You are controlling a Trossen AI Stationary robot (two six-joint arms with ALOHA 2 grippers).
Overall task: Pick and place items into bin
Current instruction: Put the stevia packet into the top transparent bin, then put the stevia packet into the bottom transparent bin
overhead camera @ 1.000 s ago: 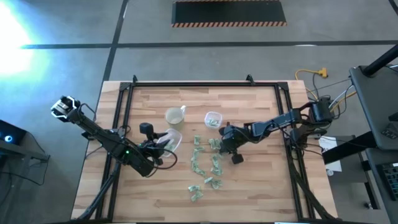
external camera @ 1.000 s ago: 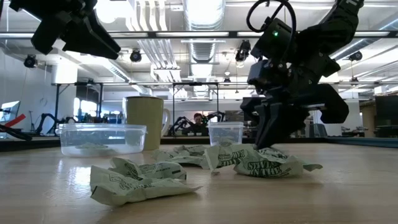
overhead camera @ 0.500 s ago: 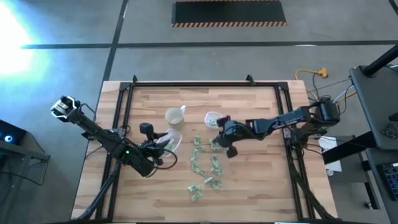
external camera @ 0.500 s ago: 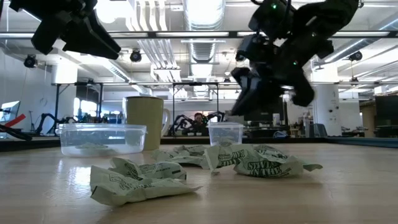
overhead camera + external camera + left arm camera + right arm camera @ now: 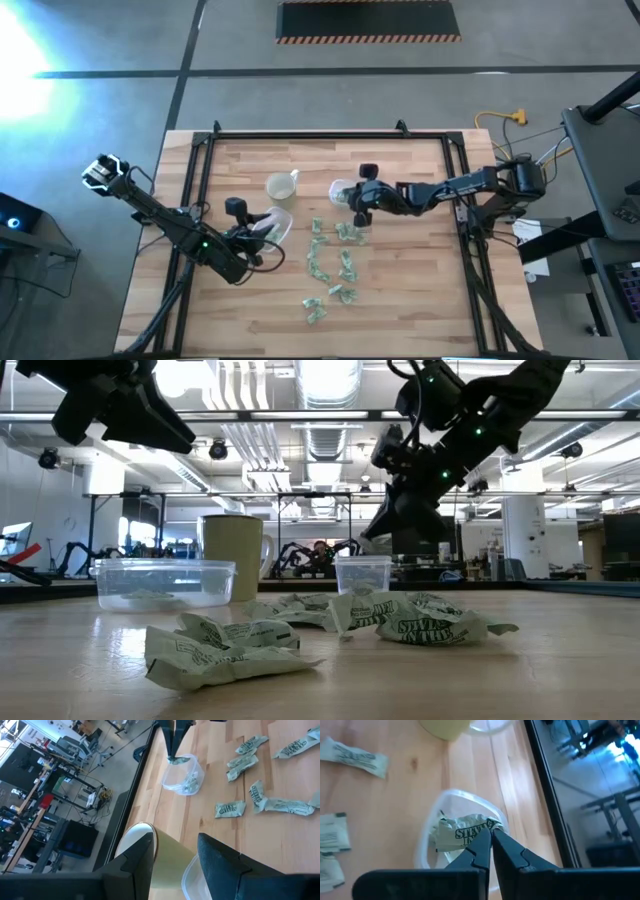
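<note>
- Over the small clear container at the far middle of the wooden surface, the right gripper hangs with its fingers pressed together on one crinkled pale-green wrapped piece.
- That held piece sits just above the container's open mouth in the right wrist view; whether it touches the rim cannot be told.
- Nearer the front of the surface, the other wrapped pieces lie loose in a scattered column running from just beside the small container toward the front edge.
- From table height, several of them show as a crumpled heap, with one lying apart closer to the camera.
- Left of the small container stands the pale yellowish cup, upright.
- Just in front of the cup is a larger shallow clear tub; it has something pale lying in its bottom.
- At that tub, the left gripper waits with its fingers apart, the cup's rim and the tub's edge showing between them in its own wrist view.
</note>
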